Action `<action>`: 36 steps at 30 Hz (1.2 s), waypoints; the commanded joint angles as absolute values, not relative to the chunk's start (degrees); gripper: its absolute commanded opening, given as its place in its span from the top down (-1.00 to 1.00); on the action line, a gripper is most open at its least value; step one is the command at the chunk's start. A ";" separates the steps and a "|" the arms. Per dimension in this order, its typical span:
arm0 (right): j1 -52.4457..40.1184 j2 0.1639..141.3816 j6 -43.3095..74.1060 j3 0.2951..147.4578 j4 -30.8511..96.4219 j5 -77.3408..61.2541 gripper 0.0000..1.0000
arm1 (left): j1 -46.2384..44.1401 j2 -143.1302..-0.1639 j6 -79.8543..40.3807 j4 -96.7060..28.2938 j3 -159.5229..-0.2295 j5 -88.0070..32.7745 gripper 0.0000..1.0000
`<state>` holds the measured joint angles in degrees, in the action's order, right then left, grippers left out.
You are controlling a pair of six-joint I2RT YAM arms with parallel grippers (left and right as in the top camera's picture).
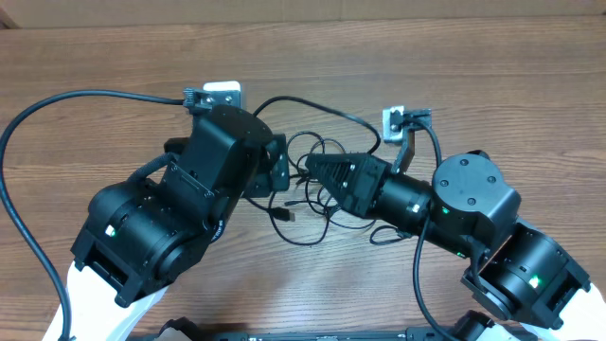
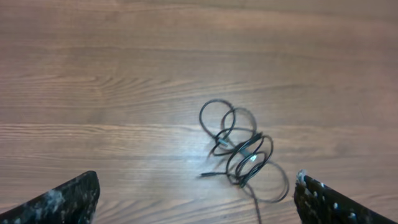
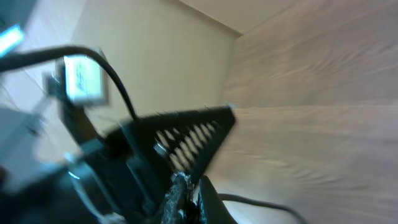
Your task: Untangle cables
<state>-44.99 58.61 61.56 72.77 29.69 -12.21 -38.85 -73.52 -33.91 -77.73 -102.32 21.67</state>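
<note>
Left gripper (image 2: 198, 180): fingers spread wide apart, holding nothing, above the table (image 2: 124, 74). The cables (image 2: 244, 155) lie tangled in small loops on the wood between both arms. Right gripper (image 3: 188, 194): fingers pressed together on a cord of the tangle; view blurred.

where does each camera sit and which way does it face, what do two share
overhead: above the brown wooden table, facing straight down; black left arm and right arm, tangled thin black cables between them.
left wrist: on the left arm, facing down at the cables; open left gripper fingertips at bottom corners.
right wrist: tilted, blurred, facing along the table; right gripper closed.
shared: overhead and left wrist both show the cables.
</note>
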 commanded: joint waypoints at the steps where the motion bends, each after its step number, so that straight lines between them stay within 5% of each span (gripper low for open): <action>1: -44.86 58.28 73.73 74.13 26.52 -11.70 0.93 | -38.44 -73.60 -26.79 -79.57 -102.65 24.88 -0.99; 6: -44.86 58.39 74.17 74.11 27.57 -3.79 0.93 | -35.24 -73.34 -27.42 -79.15 -102.67 23.57 -0.99; 15: -44.88 61.84 74.65 74.11 34.65 -0.10 0.93 | -26.96 -69.60 -13.87 -72.03 -103.66 -10.55 -0.98; 19: -44.88 64.51 84.27 74.11 36.73 -2.57 0.93 | -24.08 -68.38 -8.95 -71.16 -103.66 -23.73 -0.99; 25: -44.88 68.58 90.67 74.11 37.74 -7.25 0.93 | -16.62 -68.62 -21.67 -75.05 -103.66 2.15 -0.99; 36: -44.88 68.71 90.67 74.11 39.99 -7.79 0.93 | -9.89 -79.68 -10.39 -89.41 -103.66 -5.37 -0.99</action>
